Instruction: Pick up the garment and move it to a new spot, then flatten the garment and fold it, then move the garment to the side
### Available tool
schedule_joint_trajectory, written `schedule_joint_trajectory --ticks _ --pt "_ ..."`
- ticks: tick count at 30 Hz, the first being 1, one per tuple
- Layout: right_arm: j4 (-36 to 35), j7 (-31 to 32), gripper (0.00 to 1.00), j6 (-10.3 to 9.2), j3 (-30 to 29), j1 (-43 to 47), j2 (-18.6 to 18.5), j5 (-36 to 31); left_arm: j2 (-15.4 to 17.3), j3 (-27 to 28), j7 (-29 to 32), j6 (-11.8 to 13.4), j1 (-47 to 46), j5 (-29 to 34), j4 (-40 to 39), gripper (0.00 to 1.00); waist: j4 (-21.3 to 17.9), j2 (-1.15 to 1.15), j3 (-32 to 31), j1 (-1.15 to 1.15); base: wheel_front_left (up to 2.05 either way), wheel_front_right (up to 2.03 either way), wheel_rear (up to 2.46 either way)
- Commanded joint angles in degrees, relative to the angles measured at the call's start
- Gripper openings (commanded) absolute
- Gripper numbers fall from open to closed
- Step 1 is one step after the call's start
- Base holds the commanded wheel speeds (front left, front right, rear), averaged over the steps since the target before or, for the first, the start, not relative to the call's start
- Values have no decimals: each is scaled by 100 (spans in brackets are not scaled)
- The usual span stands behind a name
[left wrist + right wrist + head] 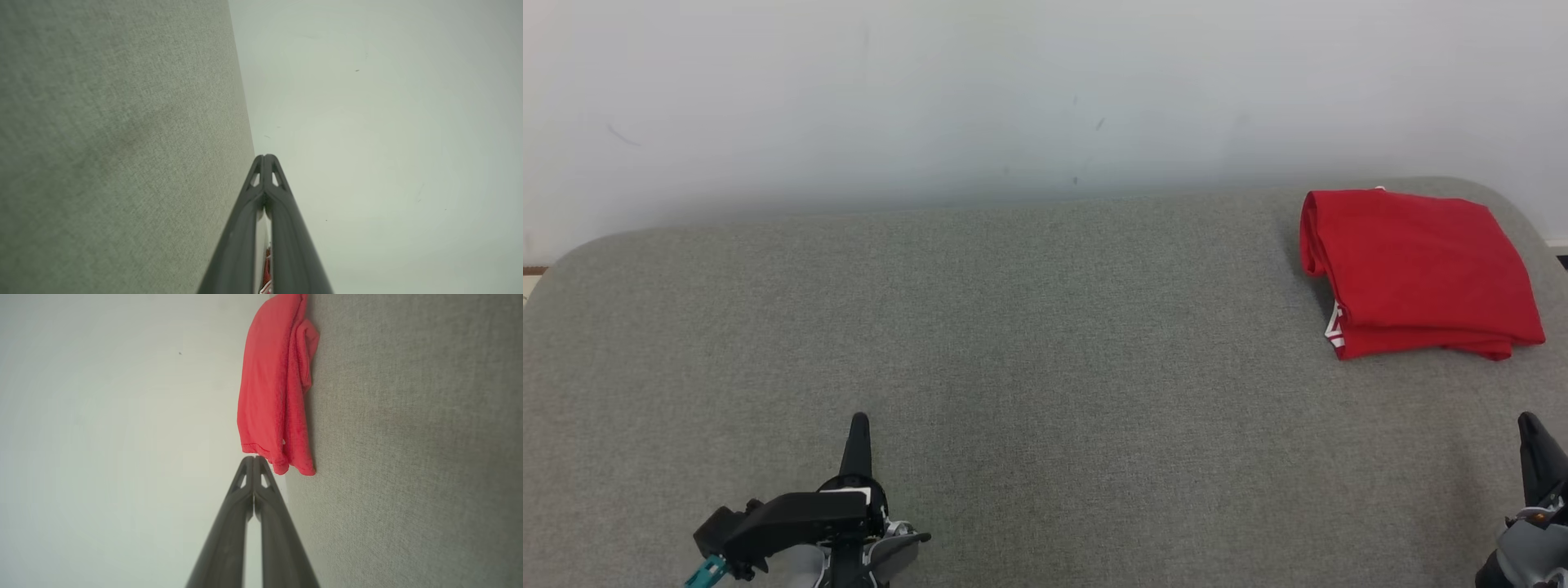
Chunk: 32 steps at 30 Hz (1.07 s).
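Nearest the camera, both arms sit low at the front edge of the table [1029, 392], fingers pointing straight away from the robot. The left tool [858, 425] is at the lower left and pressed together, holding nothing; in its wrist view the two fingers meet at the tip. The right tool [1529, 426] pokes in at the lower right corner, also pinched shut and empty, same story in its own wrist view.

Between them and further out there's plain grey fabric tabletop. The garment [1417, 269] is at the far right corner, well apart from the left tool and a fair way ahead of the right one. It's red and folded into a rough rectangle, with stacked layers showing along the near edge and a bit of white print peeking out at its near left corner. Behind it is a pale wall [1013, 98].
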Motion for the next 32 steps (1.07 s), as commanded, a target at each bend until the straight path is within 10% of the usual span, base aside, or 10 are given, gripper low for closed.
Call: schedule_joint_trajectory --ticks 1,32 --pt "21 29 0 2 -37 -54 -43 86 29 -27 -34 -24 -90 -131 40 0 -3 0 3 0 0 0 0" --pt "117 181 0 2 -182 -131 -77 491 30 -142 -26 -68 -222 -557 169 0 -31 0 41 0 0 0 0"
